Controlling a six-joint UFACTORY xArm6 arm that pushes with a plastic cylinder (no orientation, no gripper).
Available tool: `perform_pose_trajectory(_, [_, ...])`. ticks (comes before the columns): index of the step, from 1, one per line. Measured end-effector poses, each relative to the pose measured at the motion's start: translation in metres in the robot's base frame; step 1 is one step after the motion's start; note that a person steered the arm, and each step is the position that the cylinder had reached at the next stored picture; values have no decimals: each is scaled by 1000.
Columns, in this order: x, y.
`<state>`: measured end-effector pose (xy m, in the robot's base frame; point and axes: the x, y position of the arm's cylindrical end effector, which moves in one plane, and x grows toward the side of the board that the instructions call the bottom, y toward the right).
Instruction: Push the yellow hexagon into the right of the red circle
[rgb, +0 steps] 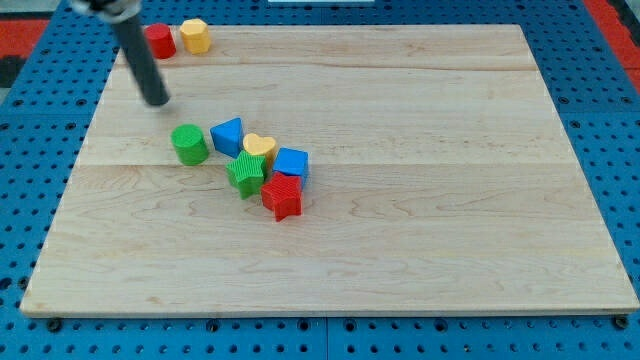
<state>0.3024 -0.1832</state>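
Note:
The yellow hexagon (195, 35) sits at the board's top left, just to the right of the red circle (160, 41); a narrow gap or light contact lies between them, I cannot tell which. The rod passes just left of the red circle. My tip (158, 101) moves low over the board below the red circle, down and to the left of the yellow hexagon and above the green cylinder.
A cluster lies left of centre: green cylinder (189, 144), blue triangle (229, 136), yellow heart (259, 149), blue cube (291, 163), green star (245, 174), red star (283, 196). The wooden board (420, 150) lies on a blue pegboard surface.

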Motion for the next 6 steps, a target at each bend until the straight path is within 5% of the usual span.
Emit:
perform_pose_trajectory(1, [-47,104])
perform_pose_trajectory(3, [-107,36])
perform_pose_trajectory(6, [-73,28])
